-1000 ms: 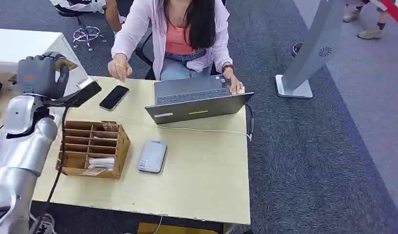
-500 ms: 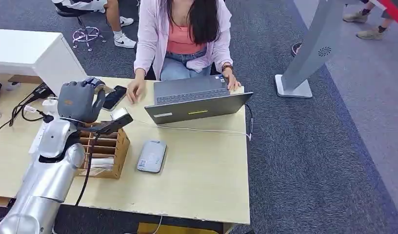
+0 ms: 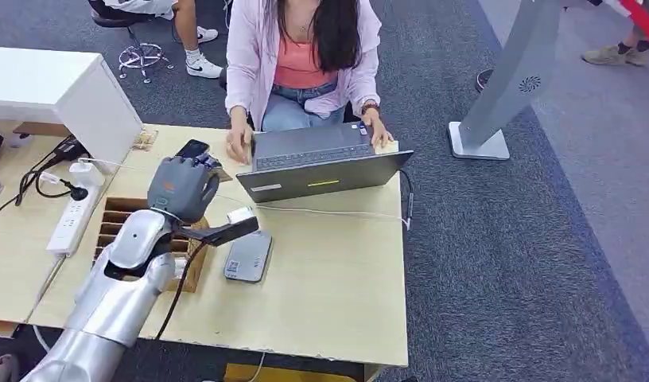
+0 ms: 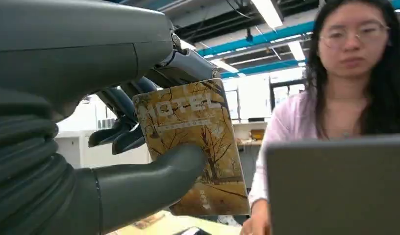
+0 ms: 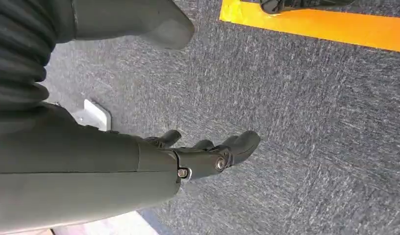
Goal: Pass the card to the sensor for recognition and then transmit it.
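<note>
Left hand (image 4: 139,161) around upright card (image 4: 193,147), long axis vertical

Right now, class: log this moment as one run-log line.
left hand: holds hotel card | right hand: hangs empty over carpet | sensor: on table, card not on it

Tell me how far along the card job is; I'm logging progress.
Done: the card is picked up, gripped by the left hand. In hand: that hand is above the table near the organizer, beside the grey reader. Left: presenting the card to the reader and passing it on. The right hand hangs empty.
</note>
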Controlling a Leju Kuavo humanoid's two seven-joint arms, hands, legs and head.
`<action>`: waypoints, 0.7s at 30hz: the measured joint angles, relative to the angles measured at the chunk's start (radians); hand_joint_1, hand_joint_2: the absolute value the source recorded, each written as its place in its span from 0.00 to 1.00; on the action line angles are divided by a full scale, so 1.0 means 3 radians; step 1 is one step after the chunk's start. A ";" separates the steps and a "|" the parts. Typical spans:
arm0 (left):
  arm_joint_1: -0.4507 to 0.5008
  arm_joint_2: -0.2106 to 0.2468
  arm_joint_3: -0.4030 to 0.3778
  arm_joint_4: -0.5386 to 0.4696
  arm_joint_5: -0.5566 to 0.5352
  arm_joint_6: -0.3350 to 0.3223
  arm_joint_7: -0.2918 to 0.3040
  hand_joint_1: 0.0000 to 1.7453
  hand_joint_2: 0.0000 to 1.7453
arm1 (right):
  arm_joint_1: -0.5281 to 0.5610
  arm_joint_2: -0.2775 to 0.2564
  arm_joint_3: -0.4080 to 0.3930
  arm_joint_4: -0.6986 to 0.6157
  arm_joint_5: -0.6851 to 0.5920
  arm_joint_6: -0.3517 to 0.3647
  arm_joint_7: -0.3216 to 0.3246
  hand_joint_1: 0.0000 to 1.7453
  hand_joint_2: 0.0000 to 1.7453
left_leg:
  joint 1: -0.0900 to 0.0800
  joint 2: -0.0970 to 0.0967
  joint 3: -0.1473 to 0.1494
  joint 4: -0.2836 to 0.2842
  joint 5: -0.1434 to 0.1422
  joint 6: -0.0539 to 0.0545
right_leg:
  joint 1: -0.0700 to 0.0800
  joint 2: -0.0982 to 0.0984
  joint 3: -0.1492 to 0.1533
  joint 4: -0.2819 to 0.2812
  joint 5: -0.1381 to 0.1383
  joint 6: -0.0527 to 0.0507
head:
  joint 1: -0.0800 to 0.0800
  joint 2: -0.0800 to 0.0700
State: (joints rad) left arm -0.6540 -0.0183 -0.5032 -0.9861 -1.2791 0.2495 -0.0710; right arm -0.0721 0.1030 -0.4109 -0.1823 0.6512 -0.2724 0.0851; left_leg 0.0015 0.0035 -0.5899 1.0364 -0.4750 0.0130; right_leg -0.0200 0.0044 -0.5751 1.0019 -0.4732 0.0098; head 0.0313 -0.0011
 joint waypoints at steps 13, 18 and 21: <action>0.0078 -0.0047 -0.0213 -0.0004 0.0005 -0.0144 0.0053 1.00 1.00 | 0.0008 0.0001 -0.0074 0.0000 0.0016 -0.0001 0.0000 0.00 1.00 | 0.0001 0.0000 0.0000 0.0000 0.0000 0.0000 | 0.0001 0.0000 -0.0001 0.0000 0.0000 0.0000 | 0.0000 0.0000; 0.0121 -0.0046 -0.0283 -0.0050 0.0010 -0.0198 0.0060 1.00 1.00 | 0.0010 0.0001 -0.0095 0.0000 0.0015 0.0000 -0.0001 0.00 1.00 | 0.0001 0.0000 -0.0001 0.0000 0.0000 0.0000 | 0.0001 0.0000 -0.0001 0.0000 0.0000 0.0000 | 0.0000 0.0000; 0.0135 -0.0046 -0.0311 -0.0062 0.0011 -0.0205 0.0060 1.00 1.00 | 0.0011 0.0001 -0.0102 -0.0001 0.0015 0.0000 -0.0001 0.00 1.00 | 0.0001 0.0000 -0.0001 0.0000 0.0000 0.0000 | 0.0001 -0.0001 -0.0001 0.0000 0.0000 0.0000 | 0.0001 0.0000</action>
State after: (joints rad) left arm -0.6135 -0.0320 -0.5966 -1.0048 -1.2757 0.1881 -0.0530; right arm -0.0689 0.1034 -0.4414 -0.1827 0.6558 -0.2724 0.0847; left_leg 0.0017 0.0034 -0.5902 1.0363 -0.4750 0.0130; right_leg -0.0198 0.0043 -0.5753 1.0019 -0.4732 0.0098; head 0.0317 -0.0011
